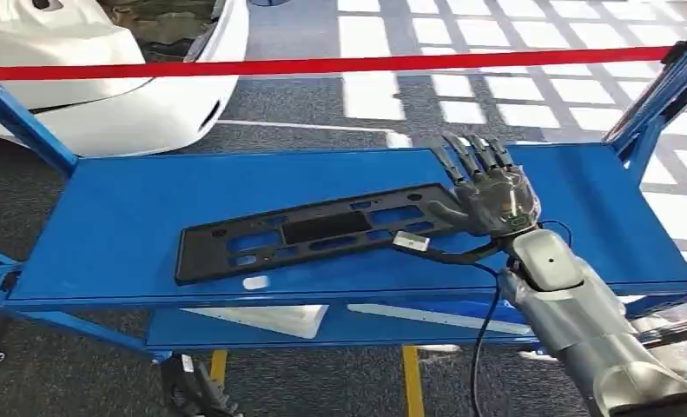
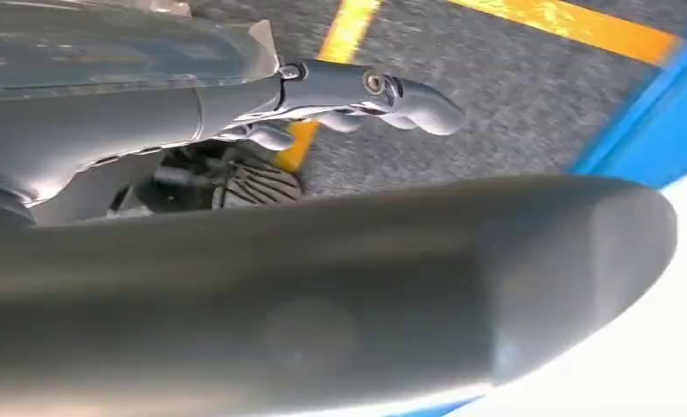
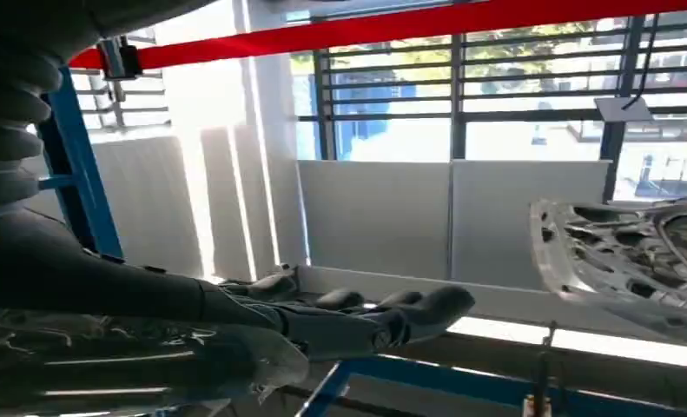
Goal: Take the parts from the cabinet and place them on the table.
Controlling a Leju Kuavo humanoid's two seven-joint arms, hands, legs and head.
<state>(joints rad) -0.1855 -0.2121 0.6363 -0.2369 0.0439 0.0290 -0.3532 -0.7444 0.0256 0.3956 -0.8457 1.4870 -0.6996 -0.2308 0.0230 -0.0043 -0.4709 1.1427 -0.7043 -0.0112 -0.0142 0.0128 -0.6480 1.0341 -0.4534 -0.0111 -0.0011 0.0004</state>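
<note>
Bracket on the blue table, right hand at its end

Black plastic bracket, long and flat with rectangular cut-outs, lies on the top shelf of the blue table, running slightly askew from the near left toward the far right. A small white camera sits on a black arm at the robot's right wrist.

The right hand rests over the bracket's right end, palm down, its dark fingers stretched forward and tilted up, slightly spread above the table surface. From the head view it cannot be told whether the thumb pinches the bracket or merely touches it; the right wrist view shows the fingers extended and apart.

The left hand hangs low over grey carpet, its fingers loosely bent with nothing between them, beside a yellow floor line.

A red barrier tape runs behind the table, and a white car body stands at the far left. White flat pieces lie on the lower shelf.
</note>
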